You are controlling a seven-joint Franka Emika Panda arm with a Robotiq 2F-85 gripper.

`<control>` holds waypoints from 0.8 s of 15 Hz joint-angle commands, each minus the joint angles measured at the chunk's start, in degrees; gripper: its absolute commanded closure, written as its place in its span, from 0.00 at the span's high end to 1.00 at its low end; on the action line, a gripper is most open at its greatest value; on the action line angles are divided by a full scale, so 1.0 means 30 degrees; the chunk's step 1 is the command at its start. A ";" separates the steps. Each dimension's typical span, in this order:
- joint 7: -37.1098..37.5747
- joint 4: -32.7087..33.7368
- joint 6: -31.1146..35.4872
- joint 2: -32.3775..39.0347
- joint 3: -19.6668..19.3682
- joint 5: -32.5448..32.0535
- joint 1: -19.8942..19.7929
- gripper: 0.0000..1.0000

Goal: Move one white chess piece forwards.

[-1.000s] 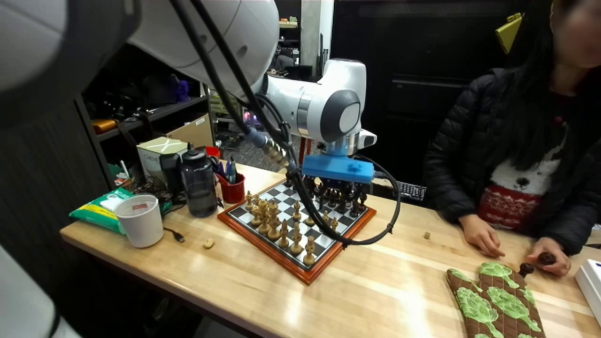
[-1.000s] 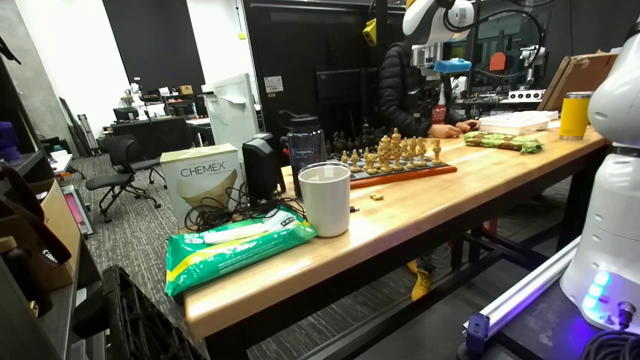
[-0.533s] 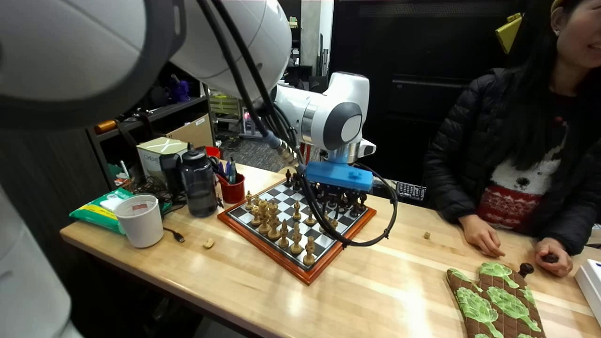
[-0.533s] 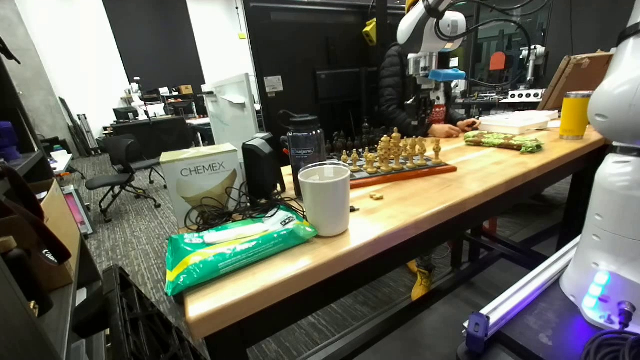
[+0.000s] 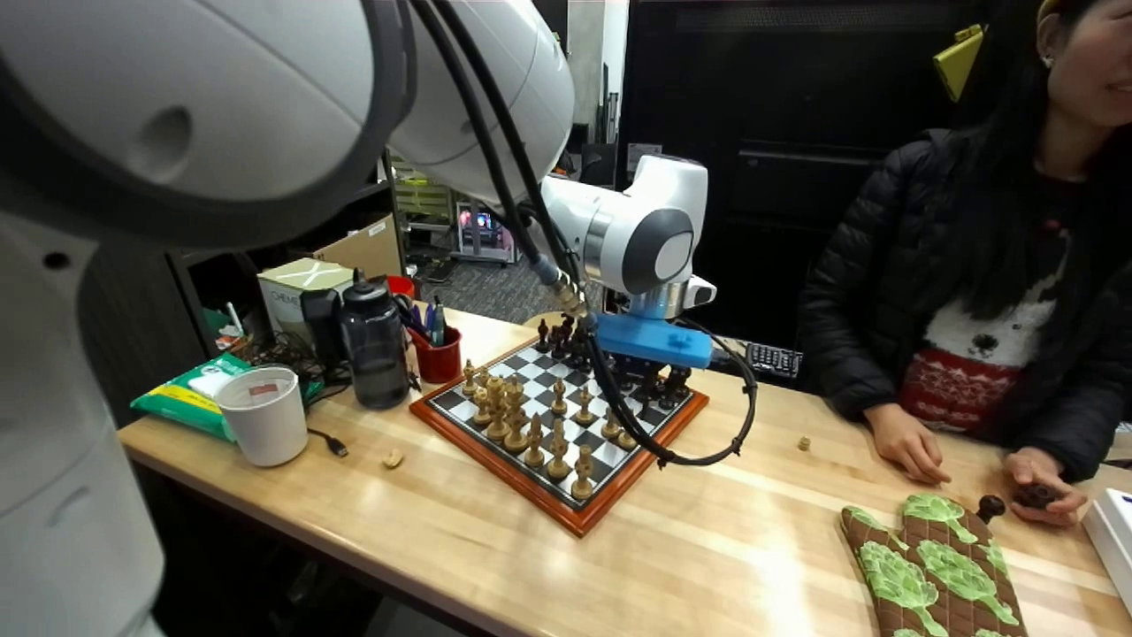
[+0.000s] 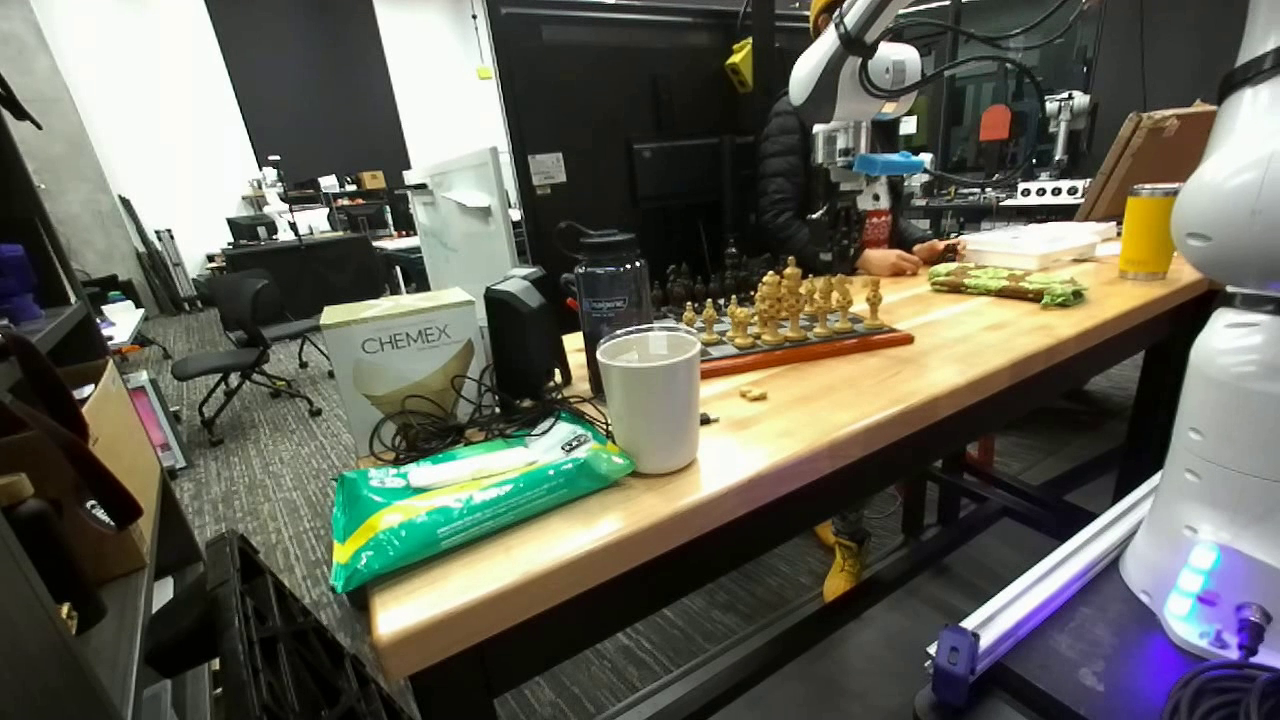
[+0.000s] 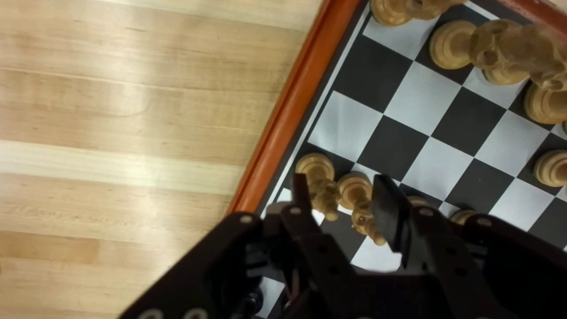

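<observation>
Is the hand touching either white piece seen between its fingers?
Cannot tell: in the wrist view, the hand frames both white pieces, but depth is unclear.

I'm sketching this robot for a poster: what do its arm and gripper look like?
The arm is white, with a dark grey joint cap, black cables and a silver collar near a bright blue block. The gripper is black, with two narrow fingers.

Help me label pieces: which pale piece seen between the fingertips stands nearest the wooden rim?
In the wrist view, the leftmost pale piece; its neighbour stands further from the wooden rim.
</observation>
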 commanded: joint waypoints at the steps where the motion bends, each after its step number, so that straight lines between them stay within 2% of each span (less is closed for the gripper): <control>1: -0.0843 0.0680 -0.0255 0.0481 0.0322 0.0627 -0.0519 0.41; 7: -0.1298 0.1309 -0.0443 0.1260 0.0486 0.0993 -0.0746 0.39; 9: -0.1333 0.1455 -0.0421 0.1466 0.0557 0.1039 -0.0835 0.14; 12: -0.1316 0.1566 -0.0367 0.1623 0.0632 0.0978 -0.0956 0.00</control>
